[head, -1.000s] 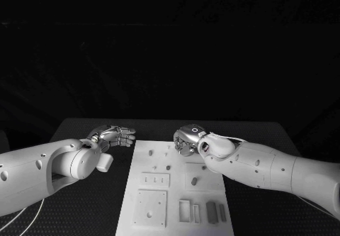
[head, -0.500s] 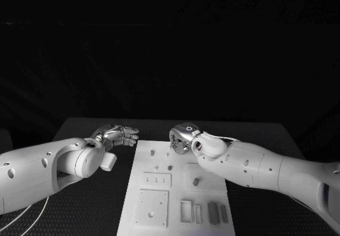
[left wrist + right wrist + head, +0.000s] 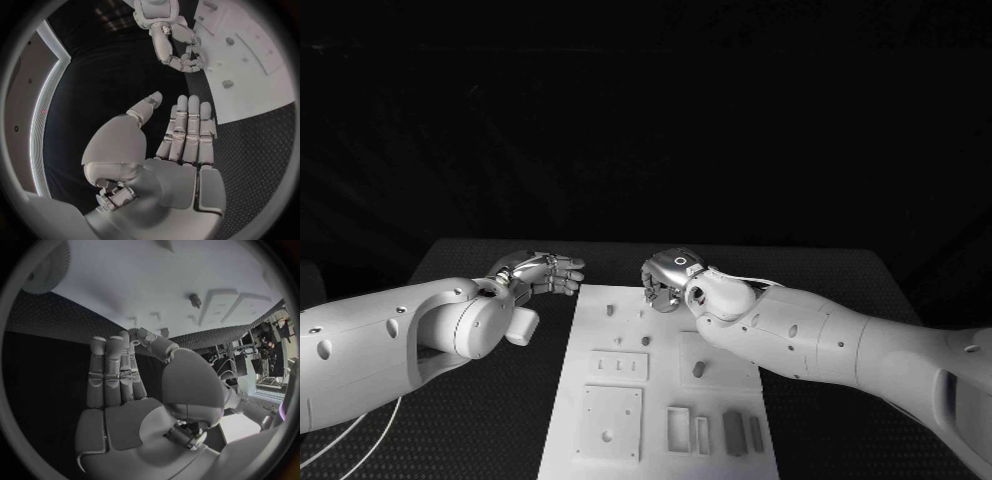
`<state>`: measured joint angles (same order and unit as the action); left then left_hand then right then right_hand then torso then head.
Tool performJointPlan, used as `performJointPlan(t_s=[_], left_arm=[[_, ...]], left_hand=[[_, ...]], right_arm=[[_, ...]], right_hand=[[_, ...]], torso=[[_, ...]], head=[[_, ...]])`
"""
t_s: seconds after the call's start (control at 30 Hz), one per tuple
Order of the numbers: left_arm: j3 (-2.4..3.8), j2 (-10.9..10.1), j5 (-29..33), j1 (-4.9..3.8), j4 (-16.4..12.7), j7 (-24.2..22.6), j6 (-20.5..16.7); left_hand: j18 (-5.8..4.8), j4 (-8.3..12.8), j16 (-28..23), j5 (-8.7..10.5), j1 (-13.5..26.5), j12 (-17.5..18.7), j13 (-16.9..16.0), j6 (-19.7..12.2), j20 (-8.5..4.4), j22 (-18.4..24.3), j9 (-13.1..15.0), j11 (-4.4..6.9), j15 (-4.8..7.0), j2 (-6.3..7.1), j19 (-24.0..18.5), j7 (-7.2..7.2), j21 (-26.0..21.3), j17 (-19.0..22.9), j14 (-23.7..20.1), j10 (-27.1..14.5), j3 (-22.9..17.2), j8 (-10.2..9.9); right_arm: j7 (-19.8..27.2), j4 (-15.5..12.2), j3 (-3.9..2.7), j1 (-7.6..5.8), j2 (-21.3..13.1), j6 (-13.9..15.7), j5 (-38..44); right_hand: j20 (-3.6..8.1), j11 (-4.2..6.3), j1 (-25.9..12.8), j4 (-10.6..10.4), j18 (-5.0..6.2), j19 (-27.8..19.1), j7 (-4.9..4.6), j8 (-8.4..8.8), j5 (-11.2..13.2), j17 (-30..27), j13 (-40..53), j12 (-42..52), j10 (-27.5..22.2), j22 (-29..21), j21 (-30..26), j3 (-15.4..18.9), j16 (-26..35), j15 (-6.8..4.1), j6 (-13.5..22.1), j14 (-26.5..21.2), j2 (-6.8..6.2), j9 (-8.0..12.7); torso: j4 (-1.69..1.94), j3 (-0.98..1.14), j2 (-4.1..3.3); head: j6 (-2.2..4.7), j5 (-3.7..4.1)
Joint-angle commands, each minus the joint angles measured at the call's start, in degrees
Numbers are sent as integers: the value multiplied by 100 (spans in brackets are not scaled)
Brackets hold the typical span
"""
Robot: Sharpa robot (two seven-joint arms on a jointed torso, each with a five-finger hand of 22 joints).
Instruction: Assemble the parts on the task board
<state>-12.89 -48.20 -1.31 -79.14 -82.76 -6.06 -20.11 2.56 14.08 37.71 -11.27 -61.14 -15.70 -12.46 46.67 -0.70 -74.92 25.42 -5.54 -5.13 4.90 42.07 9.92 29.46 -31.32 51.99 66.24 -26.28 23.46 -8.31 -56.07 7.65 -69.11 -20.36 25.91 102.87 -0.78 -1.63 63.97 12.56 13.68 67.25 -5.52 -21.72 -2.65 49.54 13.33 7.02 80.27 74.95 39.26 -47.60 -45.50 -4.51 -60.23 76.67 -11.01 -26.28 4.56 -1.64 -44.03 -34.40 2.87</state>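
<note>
The white task board (image 3: pixel 589 395) lies in the middle of the table, with small parts on it: a peg (image 3: pixel 607 310) near its far left, another part (image 3: pixel 697 369) at mid-board, and dark bars (image 3: pixel 730 432) at the near right. My right hand (image 3: pixel 666 279) is down at the board's far end with its fingers lightly curled and nothing visible in them. In the right wrist view those fingers (image 3: pixel 112 370) lie together, thumb close by, near the board (image 3: pixel 137 275) and a peg (image 3: pixel 195 300). My left hand (image 3: pixel 545 272) floats beside the board's far left corner, its palm (image 3: pixel 181 150) flat and empty.
The black table (image 3: pixel 473 265) surrounds the board. Raised blocks and slots (image 3: pixel 617 366) cover the board's near half. The left wrist view shows the right hand (image 3: pixel 178 45) down at the board (image 3: pixel 256 95).
My right hand has shifted left and a little farther out over the board's far end. My left hand has barely moved.
</note>
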Motion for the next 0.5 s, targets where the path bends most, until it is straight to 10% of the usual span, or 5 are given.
performJointPlan(t_s=[0.03, 0.5], left_arm=[[7, -1, -10, -27, -31, -58, 68], [7, -19, -20, -88, -60, -50, 54]], left_hand=[[33, -7, 25, 10, 58, 35, -7, -23, 0, -104, 8, -1, 7, 16, -50, 10, 21, 8, -41, -27, -32, -36], [34, -3, 26, 10, 55, 36, -9, -23, 0, -104, 10, -1, 7, 21, -52, 9, 22, 9, -43, -27, -34, -37]], right_arm=[[-31, 21, 2, 14, 15, -37, 123], [-11, 67, 6, 26, 61, -48, 148]], right_hand=[[39, 26, 51, 3, 132, -16, -9, -15, -13, 6, 7, -22, 32, 133, 32, -39, -34, -37, -29, 0, -12, -103], [41, 26, 52, 3, 132, -16, -9, -15, -13, 6, 11, -23, 34, 133, 41, -41, -41, -37, -30, 0, -16, -105]], torso=[[0, -3, -17], [44, -13, -65]], head=[[-12, -14], [-21, -26]])
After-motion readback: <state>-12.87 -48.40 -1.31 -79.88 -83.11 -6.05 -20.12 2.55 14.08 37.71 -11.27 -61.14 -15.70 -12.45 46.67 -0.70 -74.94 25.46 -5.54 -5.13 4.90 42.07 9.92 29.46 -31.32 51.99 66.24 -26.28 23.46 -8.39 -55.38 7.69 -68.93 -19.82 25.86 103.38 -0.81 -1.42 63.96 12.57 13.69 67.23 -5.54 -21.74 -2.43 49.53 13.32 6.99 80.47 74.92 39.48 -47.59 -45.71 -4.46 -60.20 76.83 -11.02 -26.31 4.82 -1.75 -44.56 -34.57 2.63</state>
